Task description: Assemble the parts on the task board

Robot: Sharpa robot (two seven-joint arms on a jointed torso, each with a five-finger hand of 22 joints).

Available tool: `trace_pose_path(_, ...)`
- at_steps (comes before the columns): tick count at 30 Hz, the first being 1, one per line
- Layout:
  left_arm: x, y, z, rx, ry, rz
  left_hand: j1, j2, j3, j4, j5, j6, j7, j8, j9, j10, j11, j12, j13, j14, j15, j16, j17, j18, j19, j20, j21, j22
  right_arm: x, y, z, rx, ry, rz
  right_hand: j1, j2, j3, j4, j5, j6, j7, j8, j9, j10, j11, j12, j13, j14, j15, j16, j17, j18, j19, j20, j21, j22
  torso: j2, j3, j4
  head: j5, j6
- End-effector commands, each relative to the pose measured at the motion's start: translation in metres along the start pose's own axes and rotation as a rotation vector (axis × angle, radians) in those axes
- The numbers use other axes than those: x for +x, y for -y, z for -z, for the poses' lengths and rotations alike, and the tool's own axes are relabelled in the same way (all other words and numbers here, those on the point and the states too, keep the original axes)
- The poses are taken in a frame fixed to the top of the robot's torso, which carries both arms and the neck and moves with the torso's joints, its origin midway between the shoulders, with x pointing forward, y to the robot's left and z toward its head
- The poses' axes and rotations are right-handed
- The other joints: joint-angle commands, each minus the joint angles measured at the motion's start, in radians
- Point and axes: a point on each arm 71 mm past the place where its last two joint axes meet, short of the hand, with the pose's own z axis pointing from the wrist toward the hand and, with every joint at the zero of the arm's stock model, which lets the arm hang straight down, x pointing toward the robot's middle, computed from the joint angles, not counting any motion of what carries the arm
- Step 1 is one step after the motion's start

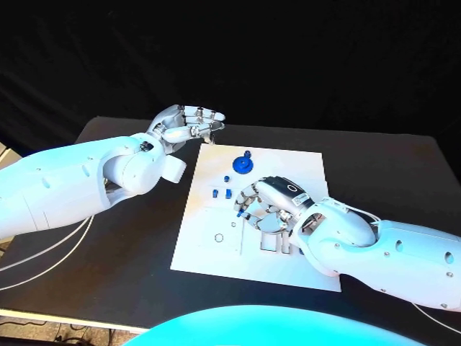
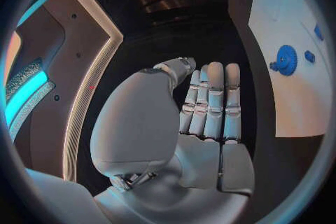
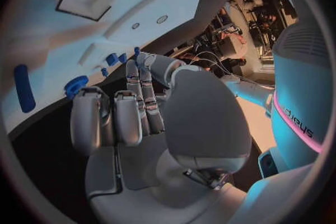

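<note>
Right hand [image 1: 270, 205] sits nearest, over the middle of the white task board [image 1: 293, 270], palm down, fingers curled toward the plate. A small blue bit shows by its fingertips at about 9 o'clock of the hand, pinched between them. In the right wrist view the fingers [image 3: 140, 95] are bent and close together, a small blue piece between the thumb and finger tips.

Parts on the board, working outward: small blue pieces [image 1: 222, 193] just at 10 o'clock of the right hand, loose on the plate; beyond them, toward 12 o'clock, a blue gear [image 1: 243, 164] with a short stub on its far side, standing apart from the small pieces. In the right wrist view a long blue bar [image 3: 23, 88] lies on the plate well apart from the gear.

Left hand [image 1: 189, 124] hovers off the board's far left corner, over the black table [image 1: 397, 166], fingers folded in, holding nothing I can make out; the left wrist view shows its fingers [image 2: 213, 101] straight and pressed together, empty.

Step in hand, by my reading: right hand is working at one small piece mid-board. Next move likely calls for a fine pinch and a careful seat in a cutout.

Writing: letters on the robot's casing in the right wrist view, too bent to read surely.
</note>
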Motion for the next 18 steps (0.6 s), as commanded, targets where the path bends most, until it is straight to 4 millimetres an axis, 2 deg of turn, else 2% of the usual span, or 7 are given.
trace_pose_path(1,0.002,0.001,-0.002,0.016,0.002,0.013,-0.005,0.003,-0.007,0.000,-0.003,0.003,0.001,0.002,0.002,-0.007,0.002,0.003,0.001,-0.002,-0.003,-0.004,-0.002,0.013,-0.001,-0.004,-0.003,-0.001,0.007,-0.002,-0.002,-0.015,-0.022,0.044,0.008,0.017,-0.002,-0.003,0.003,0.002,0.004,0.000,0.001,0.043,-0.036,0.006,0.004,0.070,-0.004,-0.002,0.014,-0.019,0.018,-0.008,0.002,0.151,0.000,0.0001,-0.0008,0.010,-0.006)
trace_pose_path(13,0.004,0.001,-0.003,0.015,-0.003,0.015,-0.005,0.003,-0.007,0.000,-0.003,0.003,0.000,0.003,0.002,-0.008,0.002,0.005,0.001,-0.003,-0.003,-0.005,-0.002,0.013,-0.001,-0.004,-0.004,-0.001,0.019,-0.004,-0.005,-0.004,-0.042,0.068,0.007,0.017,-0.002,-0.004,0.002,0.002,0.005,-0.001,0.001,0.042,-0.036,0.006,0.004,0.070,-0.004,-0.001,0.014,-0.019,0.018,-0.008,0.002,0.152,0.000,0.0001,0.0003,0.013,-0.011)
trace_pose_path(18,0.004,0.001,-0.003,0.010,-0.006,0.019,-0.005,0.003,-0.008,0.000,-0.002,0.004,0.000,0.003,0.002,-0.008,0.002,0.007,0.002,-0.003,-0.004,-0.005,-0.002,0.013,-0.002,-0.004,-0.005,-0.001,0.021,-0.005,-0.007,-0.008,-0.056,0.073,0.007,0.017,-0.002,-0.004,0.002,0.002,0.005,-0.001,0.001,0.042,-0.036,0.006,0.004,0.070,-0.004,-0.001,0.014,-0.019,0.018,-0.008,0.002,0.152,0.000,0.0000,-0.0002,0.021,-0.014)
